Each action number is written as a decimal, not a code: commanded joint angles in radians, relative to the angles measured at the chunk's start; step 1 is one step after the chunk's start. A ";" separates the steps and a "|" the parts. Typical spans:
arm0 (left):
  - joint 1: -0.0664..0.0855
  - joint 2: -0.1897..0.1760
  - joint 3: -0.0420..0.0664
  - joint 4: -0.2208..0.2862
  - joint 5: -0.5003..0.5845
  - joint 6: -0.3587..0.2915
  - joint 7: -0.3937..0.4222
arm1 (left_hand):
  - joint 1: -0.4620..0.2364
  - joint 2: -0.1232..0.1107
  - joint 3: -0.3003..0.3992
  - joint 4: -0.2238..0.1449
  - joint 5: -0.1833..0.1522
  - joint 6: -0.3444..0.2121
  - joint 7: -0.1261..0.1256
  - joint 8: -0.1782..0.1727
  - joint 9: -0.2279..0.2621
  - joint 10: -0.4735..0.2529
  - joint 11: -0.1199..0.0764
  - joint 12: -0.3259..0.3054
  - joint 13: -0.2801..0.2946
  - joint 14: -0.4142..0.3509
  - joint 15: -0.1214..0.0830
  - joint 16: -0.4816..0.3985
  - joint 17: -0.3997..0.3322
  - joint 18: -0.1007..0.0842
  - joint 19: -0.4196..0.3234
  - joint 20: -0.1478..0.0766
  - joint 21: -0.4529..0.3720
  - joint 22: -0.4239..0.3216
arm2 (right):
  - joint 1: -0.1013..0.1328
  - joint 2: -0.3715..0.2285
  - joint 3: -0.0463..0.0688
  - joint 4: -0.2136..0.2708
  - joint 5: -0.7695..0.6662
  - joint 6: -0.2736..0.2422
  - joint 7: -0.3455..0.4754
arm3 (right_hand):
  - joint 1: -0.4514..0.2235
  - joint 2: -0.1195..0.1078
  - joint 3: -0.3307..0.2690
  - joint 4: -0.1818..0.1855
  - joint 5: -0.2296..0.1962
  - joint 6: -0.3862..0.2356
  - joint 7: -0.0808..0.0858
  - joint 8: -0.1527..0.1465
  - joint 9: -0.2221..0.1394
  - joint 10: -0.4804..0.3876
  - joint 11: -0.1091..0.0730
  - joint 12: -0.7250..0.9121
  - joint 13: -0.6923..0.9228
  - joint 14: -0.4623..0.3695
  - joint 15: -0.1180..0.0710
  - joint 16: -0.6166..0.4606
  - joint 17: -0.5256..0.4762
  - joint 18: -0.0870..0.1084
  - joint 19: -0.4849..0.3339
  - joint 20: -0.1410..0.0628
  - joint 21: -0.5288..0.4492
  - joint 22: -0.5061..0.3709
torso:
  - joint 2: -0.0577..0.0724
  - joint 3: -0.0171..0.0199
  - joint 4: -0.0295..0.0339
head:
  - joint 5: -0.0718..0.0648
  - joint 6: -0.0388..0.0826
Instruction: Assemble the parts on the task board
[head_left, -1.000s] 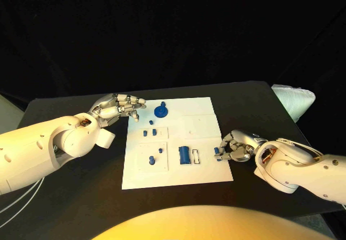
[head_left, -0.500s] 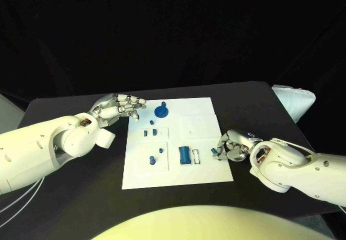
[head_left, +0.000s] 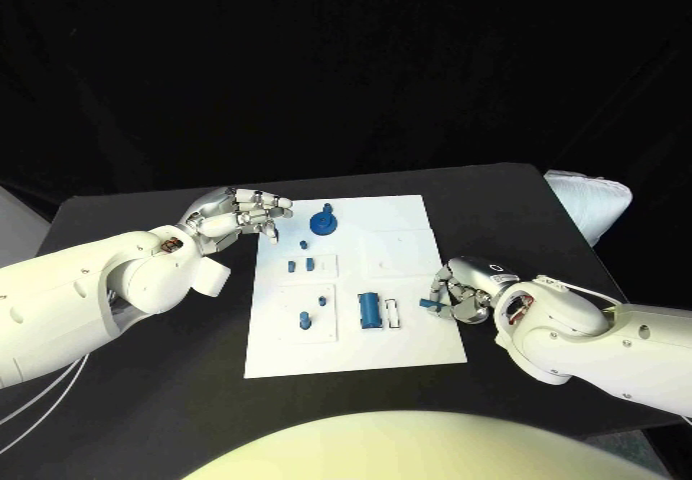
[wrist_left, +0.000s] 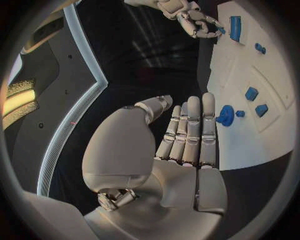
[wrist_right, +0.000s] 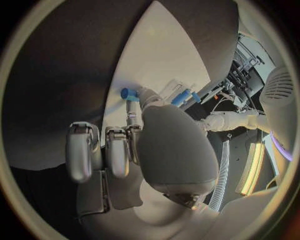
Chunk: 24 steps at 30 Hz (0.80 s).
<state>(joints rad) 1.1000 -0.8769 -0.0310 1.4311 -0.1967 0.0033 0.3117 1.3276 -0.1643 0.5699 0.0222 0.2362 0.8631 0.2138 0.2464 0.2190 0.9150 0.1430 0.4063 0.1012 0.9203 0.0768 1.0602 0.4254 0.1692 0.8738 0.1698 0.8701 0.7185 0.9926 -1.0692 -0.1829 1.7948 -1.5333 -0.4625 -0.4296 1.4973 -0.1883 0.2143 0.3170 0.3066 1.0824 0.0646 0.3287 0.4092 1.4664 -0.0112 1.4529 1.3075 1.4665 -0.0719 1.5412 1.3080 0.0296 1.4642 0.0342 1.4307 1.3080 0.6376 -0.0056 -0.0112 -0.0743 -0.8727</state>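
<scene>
On the black table (head_left: 159, 370), the robot's silver left hand (head_left: 235, 213) hovers just off the far left corner of the flat white rectangular task board (head_left: 418, 340), fingers straight, close together and slightly apart from the thumb, holding nothing; the left wrist view shows the bare palm (wrist_left: 181, 150). Beside its fingertips, on the board's far end, stands a round blue knob-like part (head_left: 322, 221). Nearer along the board's left side lie a tiny blue piece (head_left: 303, 243), a pair of small blue blocks (head_left: 300, 266) in a raised square panel, and two more small blue pieces (head_left: 306, 320) in the next panel. Towards the middle, a larger blue cylindrical part (head_left: 369, 310) lies beside a narrow white slot.

At the board's right edge, the silver right hand (head_left: 464, 290) is curled in, its fingertips pinching a small blue peg (head_left: 428, 302) well above the board. The right wrist view shows that peg (wrist_right: 129, 93) held at the tips of two fingers. A white ribbed object (head_left: 591, 200) sits at the table's far right corner, well apart from the board.
</scene>
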 joint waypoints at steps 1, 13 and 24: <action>0.000 0.000 0.001 0.003 0.005 0.019 0.004 | 0.002 0.004 0.005 0.000 0.002 -0.007 -0.001 0.003 -0.001 -0.001 0.008 -0.004 -0.001 0.002 0.002 -0.006 -0.001 0.015 0.007 0.002 0.006 0.001 | -0.012 0.002 -0.010 -0.008 -0.025 0.057 -0.049 | -0.024 -0.012 0.070 -0.035 0.027 0.006 0.000 -0.001 0.001 0.055 -0.001 -0.003 0.204 0.088 -0.004 -0.003 0.192 -0.004 0.076 -0.005 -0.001 0.225 | 0.000 0.0005 0.0002 | 0.000 0.000; 0.000 0.000 0.001 0.004 0.005 0.018 0.003 | 0.002 0.004 0.006 -0.001 0.002 -0.007 -0.001 0.003 -0.001 -0.001 0.008 -0.004 -0.001 0.002 0.002 -0.006 -0.001 0.015 0.007 0.002 0.006 0.001 | -0.007 -0.006 -0.007 0.050 0.015 -0.038 -0.027 | -0.080 -0.031 0.160 -0.044 0.113 0.003 -0.005 0.012 0.018 0.059 -0.005 0.002 0.207 0.091 -0.008 0.003 0.205 -0.007 0.081 -0.008 0.016 0.231 | -0.001 -0.0003 -0.0005 | 0.001 0.000; 0.000 0.002 0.001 0.005 0.004 0.018 0.002 | 0.002 0.004 0.006 -0.001 0.002 -0.007 -0.001 0.003 -0.001 -0.001 0.008 -0.004 -0.001 0.002 0.002 -0.006 -0.001 0.015 0.007 0.002 0.006 0.001 | 0.016 0.009 -0.004 0.091 0.139 -0.079 0.002 | -0.142 -0.037 0.184 -0.034 0.101 0.002 -0.007 0.021 0.029 0.063 -0.007 0.008 0.210 0.094 -0.009 0.009 0.217 -0.010 0.085 -0.009 0.033 0.236 | 0.000 -0.0004 -0.0002 | 0.000 0.000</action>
<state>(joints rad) 1.0998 -0.8769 -0.0309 1.4324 -0.1967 0.0050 0.3092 1.3276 -0.1644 0.5701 0.0220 0.2362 0.8631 0.2138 0.2463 0.2190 0.9150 0.1431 0.4063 0.1013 0.9203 0.0769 1.0602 0.4255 0.1693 0.8738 0.1698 0.8712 0.7183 1.0087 -1.0645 -0.1867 1.8838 -1.4607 -0.5240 -0.4465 1.3611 -0.2260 0.3898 0.2829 0.4154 1.0814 0.0651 0.3449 0.4347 1.4664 -0.0110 1.4577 1.3075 1.4664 -0.0718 1.5455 1.3077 0.0297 1.4680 0.0306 1.4577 1.3076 0.6371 -0.0058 -0.0115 -0.0738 -0.8727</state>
